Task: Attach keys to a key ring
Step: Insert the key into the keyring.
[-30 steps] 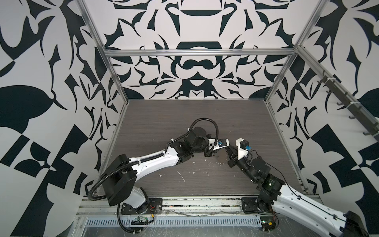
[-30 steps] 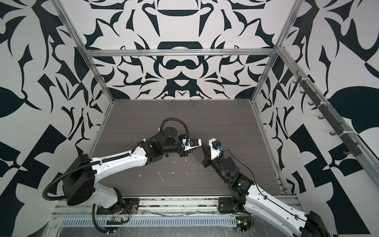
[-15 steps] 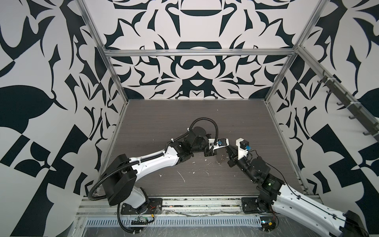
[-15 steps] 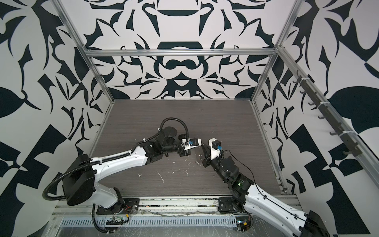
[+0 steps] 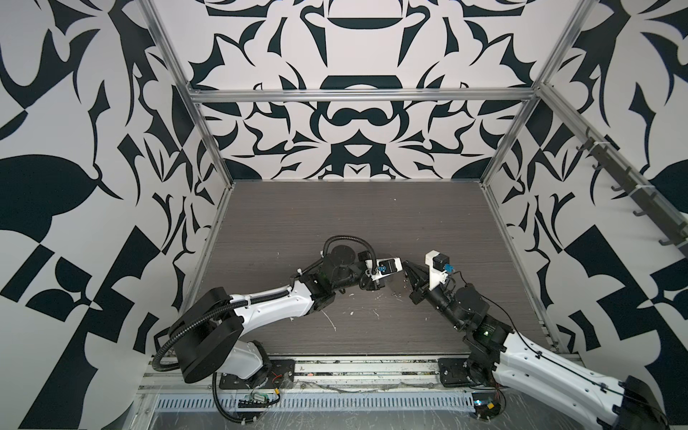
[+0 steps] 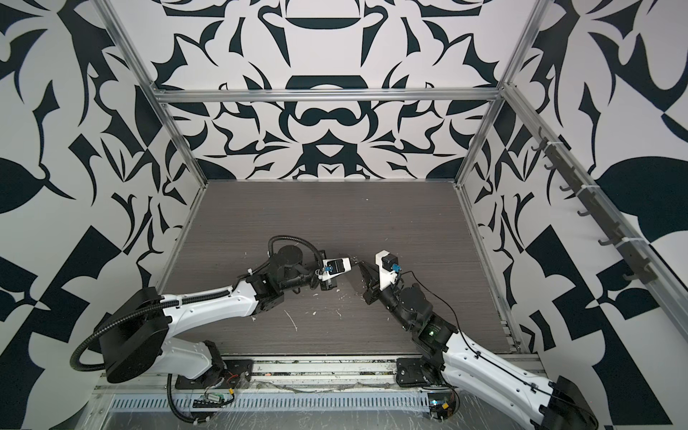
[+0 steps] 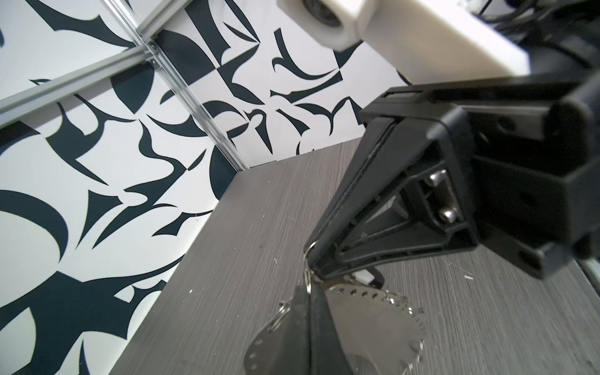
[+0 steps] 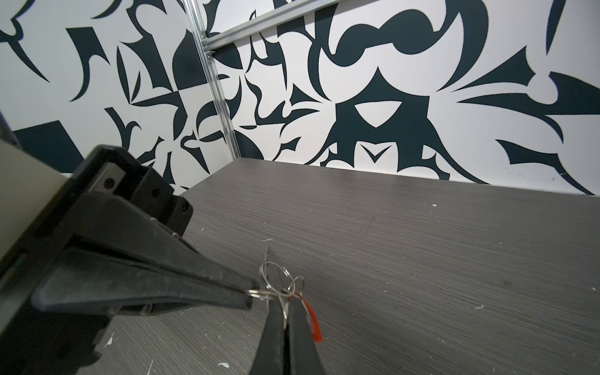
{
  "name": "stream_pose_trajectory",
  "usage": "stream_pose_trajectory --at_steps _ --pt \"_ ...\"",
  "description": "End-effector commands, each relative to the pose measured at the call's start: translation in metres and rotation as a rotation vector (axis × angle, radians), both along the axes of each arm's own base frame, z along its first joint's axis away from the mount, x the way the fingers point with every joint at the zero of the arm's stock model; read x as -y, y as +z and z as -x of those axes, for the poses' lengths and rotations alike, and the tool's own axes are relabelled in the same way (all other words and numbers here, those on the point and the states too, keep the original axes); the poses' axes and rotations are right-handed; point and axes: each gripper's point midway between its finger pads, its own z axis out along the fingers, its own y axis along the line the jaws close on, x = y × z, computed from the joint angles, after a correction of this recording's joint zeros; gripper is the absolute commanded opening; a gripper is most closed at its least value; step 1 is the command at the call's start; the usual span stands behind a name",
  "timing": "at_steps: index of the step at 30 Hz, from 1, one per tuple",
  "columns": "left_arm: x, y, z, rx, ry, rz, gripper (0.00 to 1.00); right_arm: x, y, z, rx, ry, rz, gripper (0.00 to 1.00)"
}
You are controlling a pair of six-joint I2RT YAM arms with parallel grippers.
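While both top views show only the left arm (image 5: 268, 309) and right arm (image 5: 461, 309) tip to tip over the near middle of the table (image 5: 335, 223), the wrist views give the detail. From the right wrist, the left gripper (image 8: 250, 297) has its jaws pressed together on a small split ring (image 8: 259, 293); the right gripper (image 8: 285, 308) is pinched tight on thin wire rings (image 8: 276, 272), the red-orange tag (image 8: 311, 319) hanging just beside it. The left wrist shows the key ring (image 7: 383, 324), a grey disc-like hoop spreading either side of the left fingers (image 7: 298, 324), and the black tag (image 7: 365, 277) under the right tip; the keys' blades I cannot make out. The table is grey woodgrain strewn with white flecks (image 5: 331, 322); black-and-white patterned walls (image 5: 353, 123) and an aluminium frame (image 5: 357, 95) close it in.
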Motion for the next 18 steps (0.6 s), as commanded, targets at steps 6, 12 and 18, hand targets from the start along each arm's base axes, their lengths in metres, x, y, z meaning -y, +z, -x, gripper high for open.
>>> stream_pose_trajectory --at_steps 6,12,18 --pt "-0.0003 0.0471 0.0150 0.086 -0.068 0.188 0.00 0.0110 0.0124 -0.0093 0.029 -0.061 -0.047 0.00" --pt "0.0014 0.0437 0.0125 0.081 -0.060 0.174 0.03 0.0114 0.0147 -0.0078 0.041 -0.057 -0.046 0.00" --pt "0.0013 0.0411 0.0101 0.083 -0.049 0.149 0.25 0.0148 0.0160 -0.0079 0.049 -0.072 -0.034 0.00"
